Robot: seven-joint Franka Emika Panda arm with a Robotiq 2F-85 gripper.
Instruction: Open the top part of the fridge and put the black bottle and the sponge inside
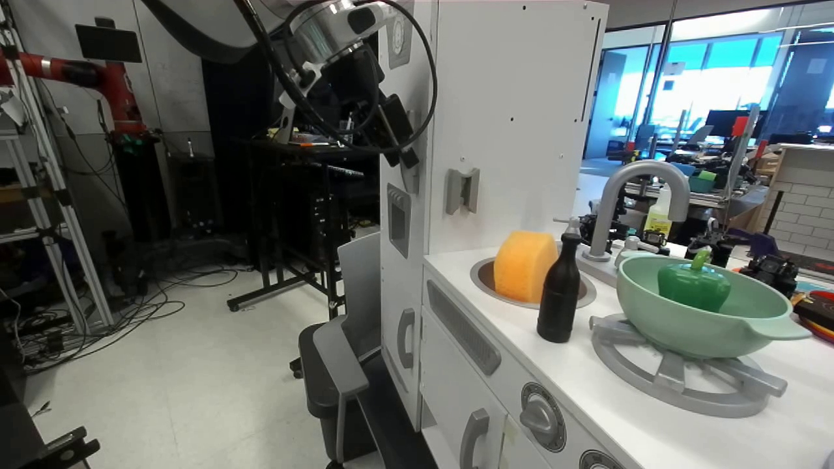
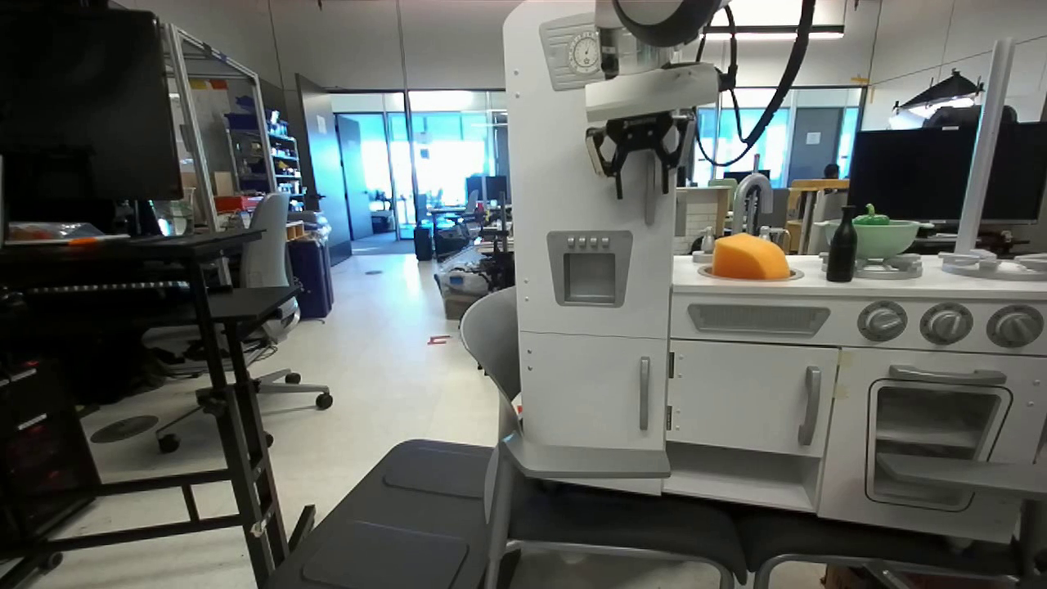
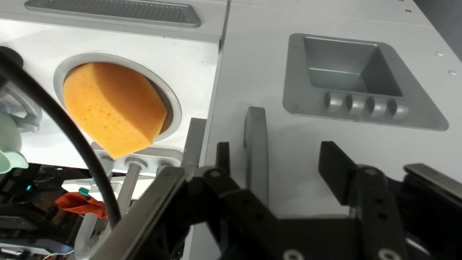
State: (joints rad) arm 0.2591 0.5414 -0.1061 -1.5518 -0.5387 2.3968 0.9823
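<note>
The upper white fridge door [image 1: 420, 212] [image 2: 536, 188] is shut, with a vertical grey handle [image 3: 258, 155] that also shows in an exterior view [image 2: 651, 200]. My gripper [image 3: 275, 151] is open and empty, its two black fingers on either side of the handle, which lies nearer the left finger. The gripper also shows in both exterior views [image 1: 405, 159] [image 2: 642, 184]. The orange sponge [image 1: 521, 264] [image 2: 748, 258] [image 3: 113, 106] rests in the round sink. The black bottle [image 1: 559, 293] [image 2: 842, 249] stands upright on the counter beside it; in the wrist view it is cut off or hidden.
A green bowl [image 1: 651, 293] with a green pepper [image 1: 694, 286] sits on a grey burner [image 1: 671, 378]. A grey faucet [image 1: 612, 195] stands behind the sink. A grey chair [image 2: 491, 327] stands in front of the fridge. A black cable [image 3: 68, 126] crosses the wrist view.
</note>
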